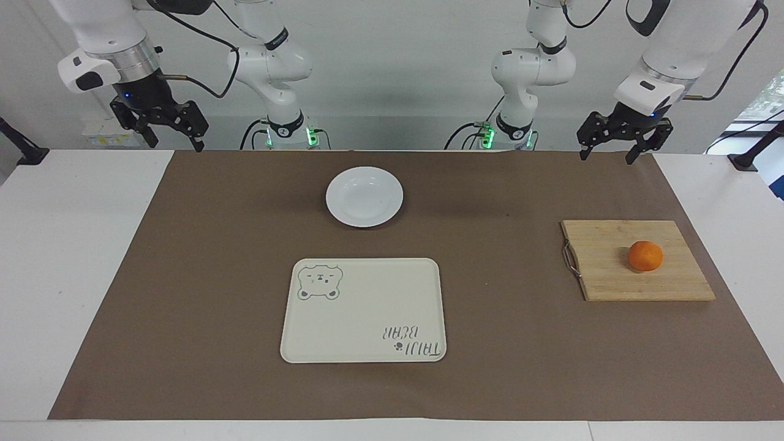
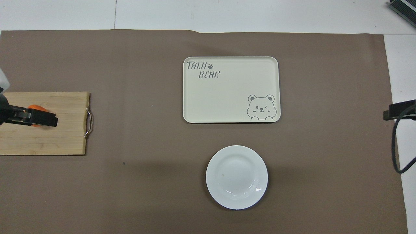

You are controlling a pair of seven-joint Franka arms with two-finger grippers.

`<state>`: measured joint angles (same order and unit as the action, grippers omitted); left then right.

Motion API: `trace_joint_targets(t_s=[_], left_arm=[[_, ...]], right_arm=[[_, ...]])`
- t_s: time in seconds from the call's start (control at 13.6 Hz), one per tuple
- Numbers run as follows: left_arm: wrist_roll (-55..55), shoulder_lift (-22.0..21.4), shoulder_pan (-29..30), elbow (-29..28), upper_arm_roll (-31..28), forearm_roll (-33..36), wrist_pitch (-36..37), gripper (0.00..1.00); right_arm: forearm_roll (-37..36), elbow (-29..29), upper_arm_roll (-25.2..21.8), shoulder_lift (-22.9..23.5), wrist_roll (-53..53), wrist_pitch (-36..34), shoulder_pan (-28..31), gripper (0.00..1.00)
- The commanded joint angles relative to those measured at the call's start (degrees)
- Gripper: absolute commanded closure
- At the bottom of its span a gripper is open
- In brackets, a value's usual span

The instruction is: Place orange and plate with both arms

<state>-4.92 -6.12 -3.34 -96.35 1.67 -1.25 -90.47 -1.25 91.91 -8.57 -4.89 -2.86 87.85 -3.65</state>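
At the right arm's end of the table, seen from the facing view, the right gripper (image 1: 173, 136) hangs in the air toward the side of the brown mat (image 1: 184, 294), about midway between the mat's near and far edges, its fingers spread apart and holding nothing. Toward the middle, the plate (image 1: 364, 196) sits bare on the mat, nearer to the robots than the cream tray (image 1: 364, 310), which lies flat with a bear drawing in one corner and lettering in another; plate and tray are apart, with a strip of mat between them. Toward the left arm's end, a wooden cutting board (image 1: 612, 269) with a metal handle lies on the mat, and the orange (image 1: 645, 256) rests on it, well apart from plate and tray. Above the mat at that end, about midway between its near and far edges, the left gripper (image 1: 612, 150) hangs raised with its fingers wide and nothing between them, clear of the board and the fruit.
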Motion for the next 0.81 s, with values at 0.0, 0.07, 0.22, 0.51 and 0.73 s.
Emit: trace_joint_targets(t_s=[0.0,0.07,0.22,0.51,0.73], left_arm=[[-1.23,-0.82,0.35,-0.42,0.18,0.2,-0.59,0.0],[-1.23,-0.82,0.26,-0.42,0.18,0.2,-0.59,0.0],[-1.32,-0.82,0.26,-0.42,0.18,0.11,-0.59,0.0],[-2.64,-0.91,0.44,-0.51,0.18,0.02,-0.67,0.0],[-2.55,-0.91,0.44,-0.51,0.09,0.02,-0.68,0.0]], right_arm=[[-0.06,0.29,-0.13,-0.65,0.92,-0.22,-0.13,0.0],[-0.06,0.29,-0.13,-0.65,0.92,-0.22,-0.13,0.0],[-0.06,0.29,-0.13,-0.65,0.92,-0.22,-0.13,0.0],[-0.06,0.29,-0.13,-0.65,0.92,-0.22,-0.13,0.0],[-0.06,0.29,-0.13,-0.65,0.92,-0.22,-0.13,0.0]])
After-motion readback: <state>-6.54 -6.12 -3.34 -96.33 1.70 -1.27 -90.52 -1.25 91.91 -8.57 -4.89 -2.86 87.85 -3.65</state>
